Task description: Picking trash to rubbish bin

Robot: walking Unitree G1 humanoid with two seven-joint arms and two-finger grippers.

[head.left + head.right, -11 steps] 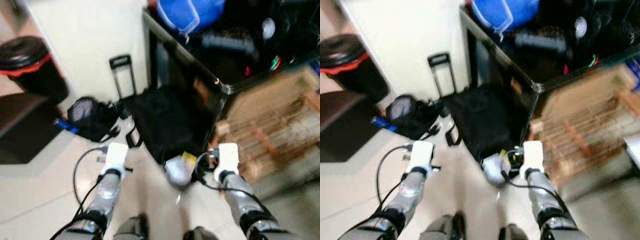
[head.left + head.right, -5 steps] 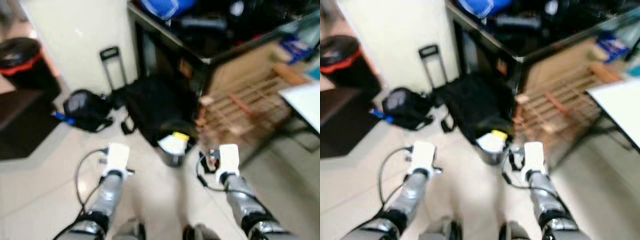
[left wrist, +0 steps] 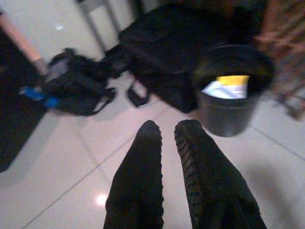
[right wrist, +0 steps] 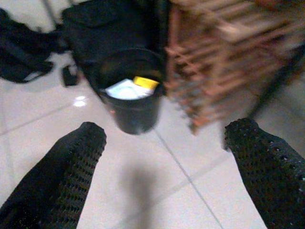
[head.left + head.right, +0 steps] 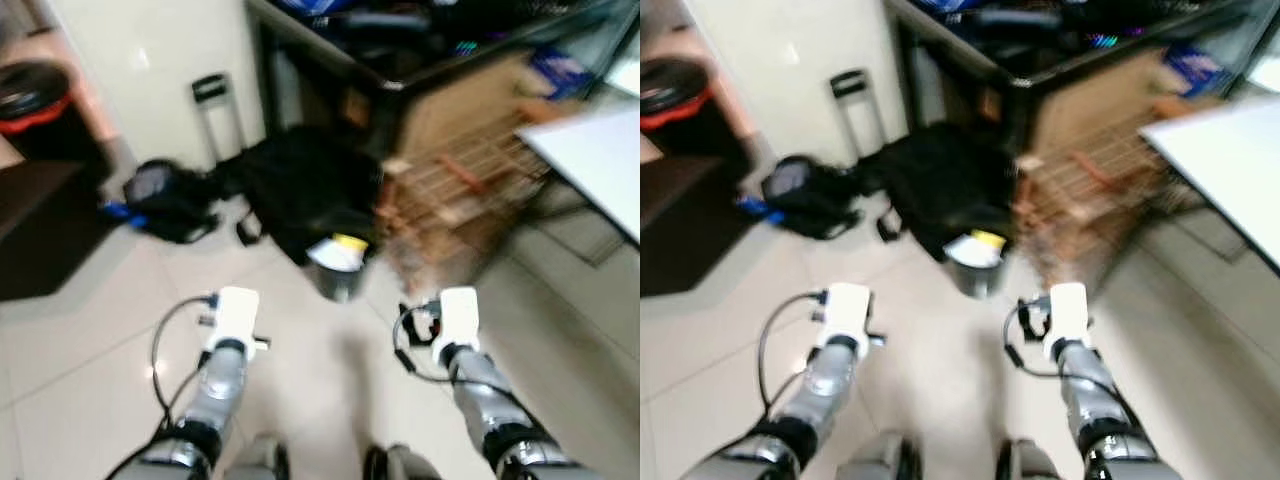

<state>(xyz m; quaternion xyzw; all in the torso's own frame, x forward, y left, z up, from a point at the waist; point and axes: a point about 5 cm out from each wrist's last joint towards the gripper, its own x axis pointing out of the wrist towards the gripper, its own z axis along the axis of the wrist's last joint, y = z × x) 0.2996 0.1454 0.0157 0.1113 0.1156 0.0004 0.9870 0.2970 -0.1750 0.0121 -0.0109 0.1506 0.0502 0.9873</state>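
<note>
A small black rubbish bin (image 4: 131, 93) holding white and yellow trash (image 4: 128, 88) stands on the tiled floor (image 4: 143, 191) ahead of both sets of fingers. The right gripper (image 4: 167, 157) is spread wide and holds nothing, the bin beyond the gap between its fingers. The left gripper (image 3: 167, 131) has its fingers nearly together, empty, with a black bag (image 3: 162, 47) beyond them.

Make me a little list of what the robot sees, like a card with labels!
bin: small black rubbish bin on the tiled floor
inside bin: white and yellow trash
behind bin: big black bag
beside bin: wooden rack
left gripper: fingers close together, holding nothing
right gripper: wide open, holding nothing
</note>
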